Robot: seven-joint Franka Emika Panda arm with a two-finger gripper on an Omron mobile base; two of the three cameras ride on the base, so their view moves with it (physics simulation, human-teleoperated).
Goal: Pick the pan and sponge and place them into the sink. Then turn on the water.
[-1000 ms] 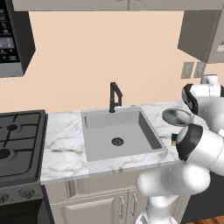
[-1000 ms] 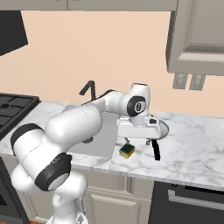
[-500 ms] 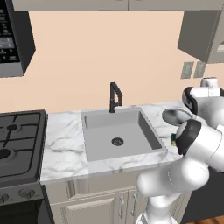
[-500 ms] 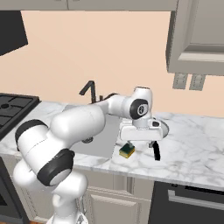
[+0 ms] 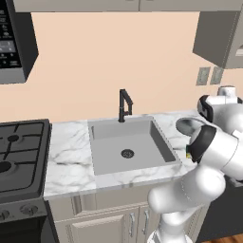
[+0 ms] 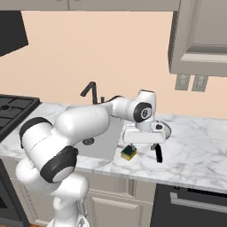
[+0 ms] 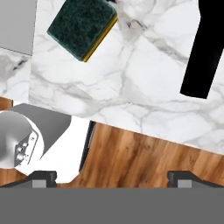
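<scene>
Hovering with my gripper (image 6: 142,141) spread wide and empty, I should centre over the pan (image 6: 161,129) handle (image 7: 202,57) before closing.

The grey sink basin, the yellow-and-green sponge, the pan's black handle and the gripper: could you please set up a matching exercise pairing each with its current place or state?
Things:
1. large rectangular grey sink basin
2. small yellow sponge with a dark green layer
3. straight black pan handle
4. gripper

Places or states:
A. open, holding nothing
B. lying on the marble counter beside the sink's right edge
C. holds nothing; no water running from the slim black faucet
D. pointing toward the counter's front edge

Pairs: 1-C, 2-B, 3-D, 4-A
</scene>
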